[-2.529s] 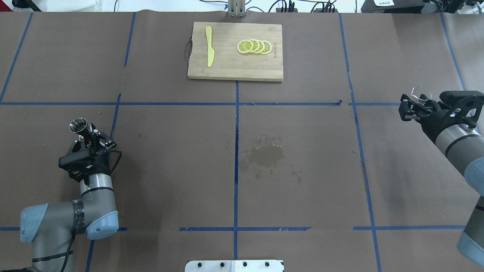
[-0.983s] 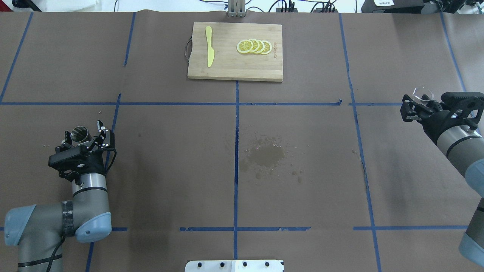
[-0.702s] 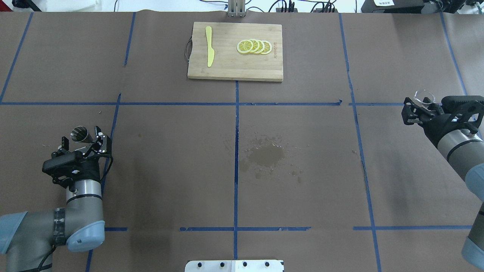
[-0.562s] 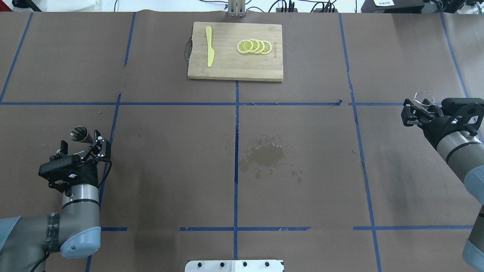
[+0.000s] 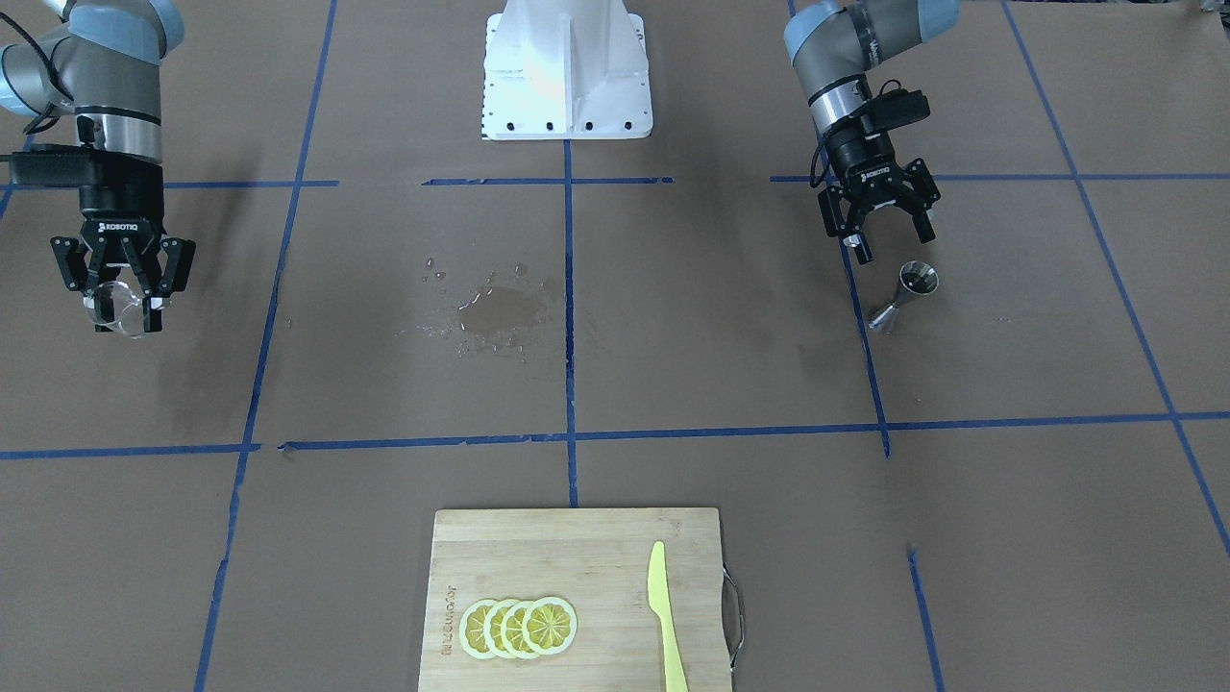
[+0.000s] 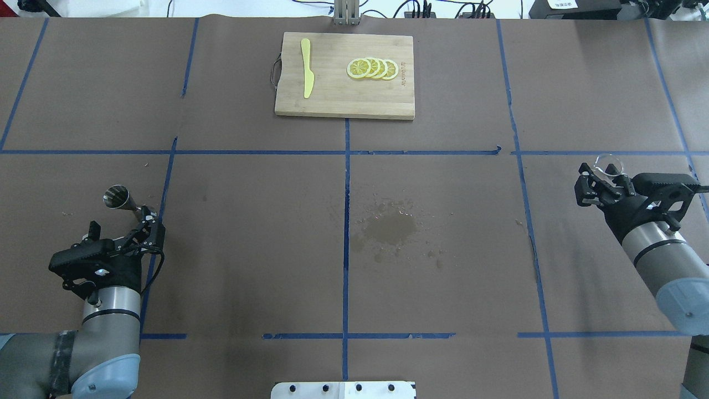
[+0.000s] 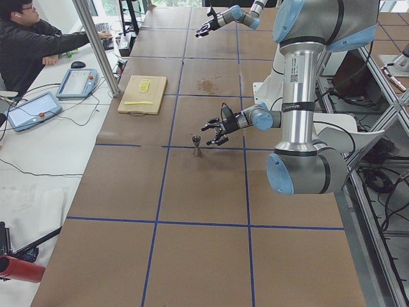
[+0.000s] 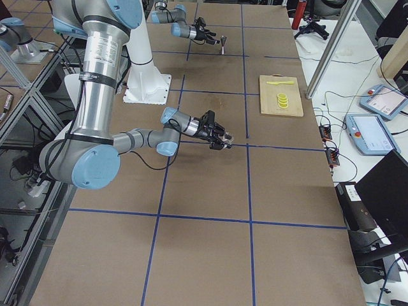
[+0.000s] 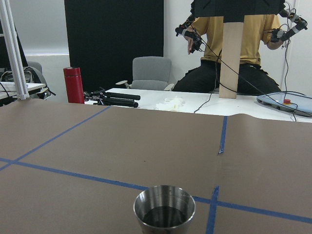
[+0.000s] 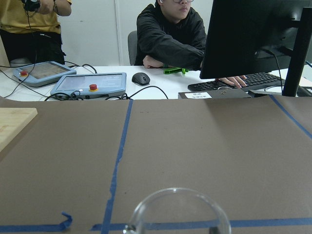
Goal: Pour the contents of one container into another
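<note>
A brown table [image 6: 249,249] taped in blue; beyond, a grey chair [image 9: 151,70] before a black panel [image 9: 114,44].

- "ROBOTIQ", white on black: on body of right gripper [image 5: 125,313], front-facing view.
- Burnt-in brand mark along short edge of cutting board [image 5: 596,557]: letters sideways & too small, can't read.
- Lettering on left arm [image 5: 844,50], grey tube nr wrist: only partly seen, illegible.
- No other legible txt or nos.

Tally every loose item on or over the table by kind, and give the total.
glass cup: 1
jigger: 1
cutting board: 1
knife: 1
lemon slices: 4
Total: 8
</note>
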